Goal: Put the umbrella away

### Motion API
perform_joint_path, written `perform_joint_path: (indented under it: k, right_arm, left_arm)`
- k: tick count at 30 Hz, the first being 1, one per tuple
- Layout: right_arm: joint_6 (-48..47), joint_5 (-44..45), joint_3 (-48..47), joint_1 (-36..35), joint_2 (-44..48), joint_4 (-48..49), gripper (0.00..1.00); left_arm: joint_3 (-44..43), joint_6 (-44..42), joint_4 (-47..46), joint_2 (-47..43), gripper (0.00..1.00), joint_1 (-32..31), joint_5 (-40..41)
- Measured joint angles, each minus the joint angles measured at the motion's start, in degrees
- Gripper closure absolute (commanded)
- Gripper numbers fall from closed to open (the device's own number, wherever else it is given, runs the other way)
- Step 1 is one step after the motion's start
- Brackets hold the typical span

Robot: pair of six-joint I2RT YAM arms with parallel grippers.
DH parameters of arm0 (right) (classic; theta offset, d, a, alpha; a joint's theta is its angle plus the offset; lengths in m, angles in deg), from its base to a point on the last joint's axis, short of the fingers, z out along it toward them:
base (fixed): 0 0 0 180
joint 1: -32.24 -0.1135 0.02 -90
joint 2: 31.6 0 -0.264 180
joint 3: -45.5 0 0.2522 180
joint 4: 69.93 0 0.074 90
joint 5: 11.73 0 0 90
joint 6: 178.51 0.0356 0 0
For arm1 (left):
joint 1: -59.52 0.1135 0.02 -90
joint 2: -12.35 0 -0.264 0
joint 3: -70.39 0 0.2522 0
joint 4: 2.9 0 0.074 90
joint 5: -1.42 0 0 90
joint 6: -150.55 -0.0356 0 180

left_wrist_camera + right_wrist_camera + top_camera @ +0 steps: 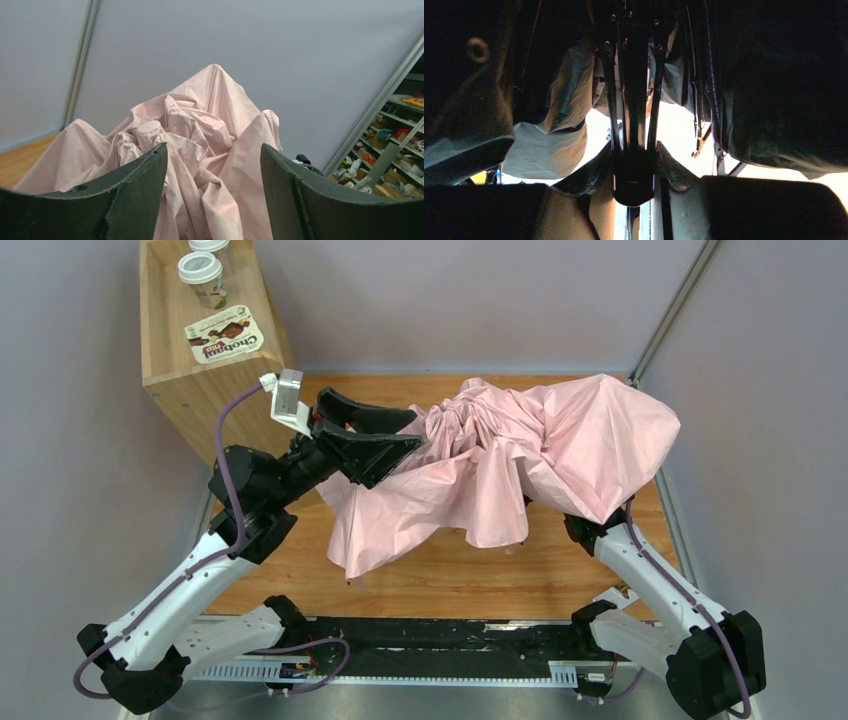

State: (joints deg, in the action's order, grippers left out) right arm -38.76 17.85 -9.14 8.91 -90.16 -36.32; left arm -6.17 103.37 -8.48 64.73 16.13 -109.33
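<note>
Being pinched at its shaft (634, 115) by the right gripper (634, 172), the umbrella (545, 440) is steadied for the spread left gripper (213, 162).

Evenly lit and sharp; beneath the umbrella (549, 145), dark and backlit.

Top view: the umbrella (540, 440) canopy hides the right gripper (634, 167); rear cup (210, 245) cut by upper edge.
</note>
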Motion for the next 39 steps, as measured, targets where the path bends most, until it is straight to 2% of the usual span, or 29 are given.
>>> perform_joint_path:
  k: [9,20,24,28,31,39]
  right_arm:
    - [-0.52,0.09,-1.49,0.09,0.02,-1.75,1.0]
    - [-3.76,0.87,-2.62,0.66,0.0,-8.13,1.0]
    - [-6.91,1.22,-4.04,0.79,0.11,-12.61,1.0]
    - [-11.04,2.01,-5.25,0.79,1.36,-19.69,1.0]
    - [-13.9,2.29,-5.35,0.7,2.6,-24.63,1.0]
    - [-16.65,2.56,-5.35,0.48,3.06,-28.28,1.0]
  left_arm:
    - [-4.13,-0.96,1.09,8.9,0.25,-0.09,0.42]
    - [-8.2,4.5,-5.86,19.17,0.24,-0.39,-2.58]
    - [-12.76,4.42,-2.23,22.14,0.24,-0.46,-3.28]
    - [-14.62,2.62,5.05,21.35,0.24,-0.81,-0.57]
    - [-11.04,1.7,7.91,17.62,0.24,-1.57,4.0]
    - [-8.26,1.79,14.43,12.79,0.23,-2.1,11.76]
